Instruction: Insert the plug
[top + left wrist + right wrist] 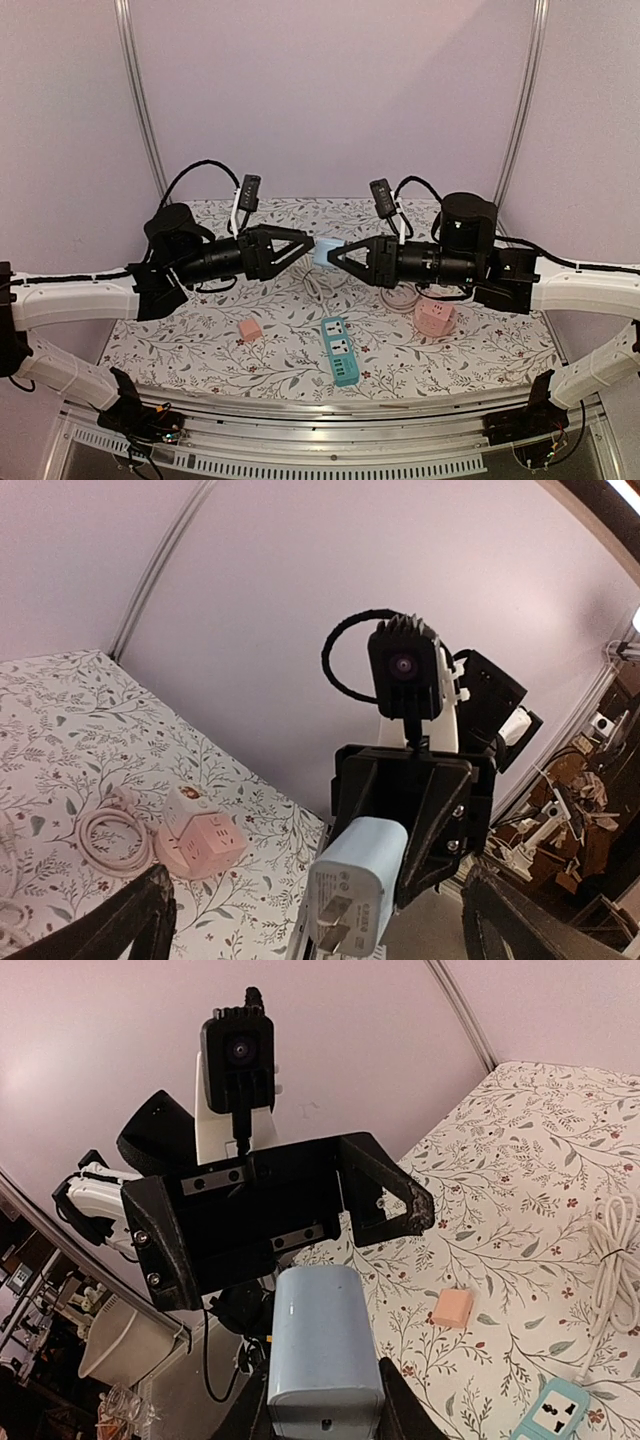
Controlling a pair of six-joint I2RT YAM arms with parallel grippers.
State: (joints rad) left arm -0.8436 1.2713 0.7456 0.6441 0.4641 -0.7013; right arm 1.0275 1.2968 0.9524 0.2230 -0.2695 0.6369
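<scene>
Two grippers meet in mid-air over the counter (190, 350), with the light-blue plug (322, 251) between them. Our right gripper (336, 255) has its jaws clamped on the plug's body, prongs pointing toward the left gripper (306, 246), whose jaws stand wide and clear of it. We judge the insertion not yet begun: the plug hangs well above the teal power strip (340, 352), which lies flat on the counter, its sockets unoccupied.
</scene>
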